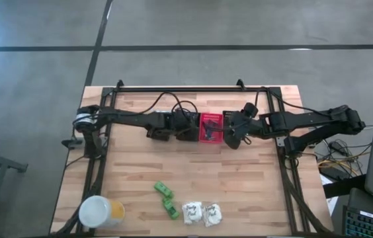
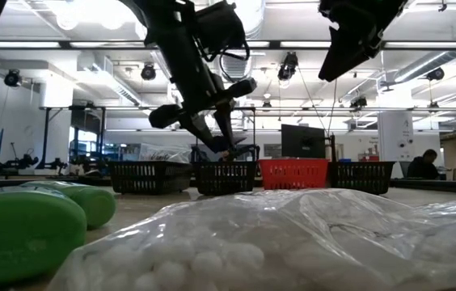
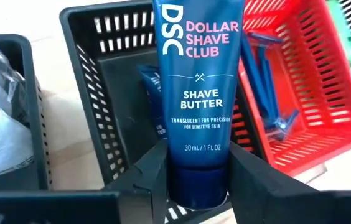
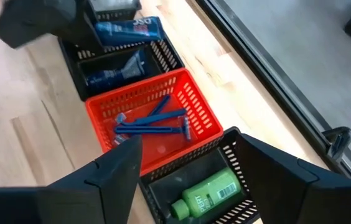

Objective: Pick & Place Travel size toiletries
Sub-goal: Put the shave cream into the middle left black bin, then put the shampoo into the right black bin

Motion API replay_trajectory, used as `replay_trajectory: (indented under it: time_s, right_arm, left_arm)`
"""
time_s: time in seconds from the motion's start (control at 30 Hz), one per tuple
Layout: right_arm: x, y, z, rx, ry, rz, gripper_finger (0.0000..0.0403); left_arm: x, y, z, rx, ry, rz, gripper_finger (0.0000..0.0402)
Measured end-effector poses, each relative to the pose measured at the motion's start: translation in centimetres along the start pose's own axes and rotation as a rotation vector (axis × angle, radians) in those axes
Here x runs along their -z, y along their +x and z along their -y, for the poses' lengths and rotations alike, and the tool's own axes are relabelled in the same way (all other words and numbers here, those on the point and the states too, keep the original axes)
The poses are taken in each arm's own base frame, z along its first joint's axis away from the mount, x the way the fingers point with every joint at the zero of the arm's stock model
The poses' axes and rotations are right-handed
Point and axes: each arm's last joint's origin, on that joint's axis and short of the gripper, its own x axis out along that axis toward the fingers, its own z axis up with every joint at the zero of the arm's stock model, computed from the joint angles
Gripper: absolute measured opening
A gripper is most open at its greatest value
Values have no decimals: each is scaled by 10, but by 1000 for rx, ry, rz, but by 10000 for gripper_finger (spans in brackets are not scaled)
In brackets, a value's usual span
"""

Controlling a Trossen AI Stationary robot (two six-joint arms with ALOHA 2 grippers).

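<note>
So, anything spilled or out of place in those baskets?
Nothing stands out. Razors lie in the red basket, a green bottle in its black neighbour, and the left hand holds a shave butter tube over another black basket.

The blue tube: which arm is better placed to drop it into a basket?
Left. Its fingers already grip the tube above the black basket holding another tube; the right gripper is open and empty.

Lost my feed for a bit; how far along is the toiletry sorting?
Done: razors lie in the red basket, one green bottle sits in a black basket. In hand: the left gripper holds a shave butter tube over the black basket that already has one. The open right gripper waits. Left: two green bottles and two white packets on the table.
</note>
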Motion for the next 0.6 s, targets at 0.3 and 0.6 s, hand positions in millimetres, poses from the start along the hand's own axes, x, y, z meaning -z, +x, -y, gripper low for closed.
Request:
replay_trajectory:
  time_s: [0.3, 0.6]
  right_arm:
    - [-2, -3, 1, -5, 12, 20, 246]
    - [-2, -3, 1, -6, 12, 20, 233]
  left_arm:
    - [-5, 2, -4, -41, 0, 60, 225]
    - [-1, -5, 6, 22, 38, 10, 288]
